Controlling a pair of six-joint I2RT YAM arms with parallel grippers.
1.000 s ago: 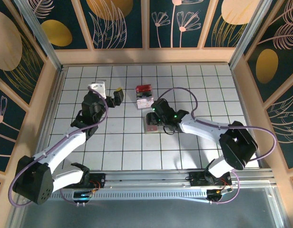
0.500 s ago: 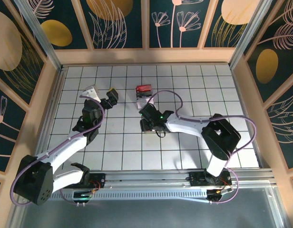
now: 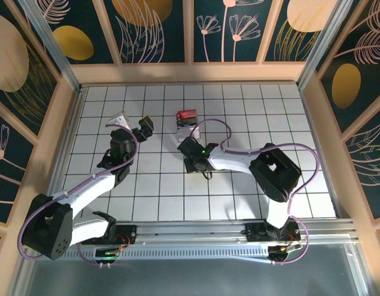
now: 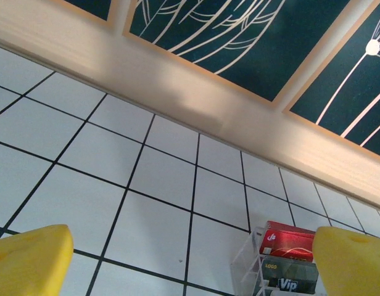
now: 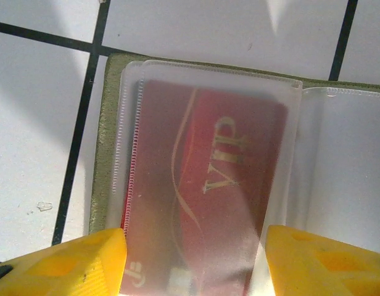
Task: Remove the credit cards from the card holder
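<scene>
The card holder [image 5: 105, 142] lies open on the tiles, with an olive-green edge and clear pockets. A red credit card [image 5: 202, 197] marked VIP sits inside its left pocket. My right gripper [image 5: 193, 265] is open just above it, one yellow fingertip [image 5: 60, 265] at each side of that pocket and nothing held. In the top view the right gripper [image 3: 193, 157] covers the holder near the table's middle. My left gripper [image 3: 133, 122] is wide open and empty at the back left, its yellow fingertips [image 4: 29, 259] over bare tiles.
A small clear box [image 3: 187, 121] stands just behind the right gripper, holding a red card [image 4: 290, 239] and a dark VIP card [image 4: 289, 280]. Wooden walls [image 3: 190, 73] ring the tiled table [image 3: 270, 117]. There is open tile on the right and at the front.
My right gripper has moved left and down over the card holder, its jaws narrowing slightly. The left gripper lowered slightly early on, then stayed still.
</scene>
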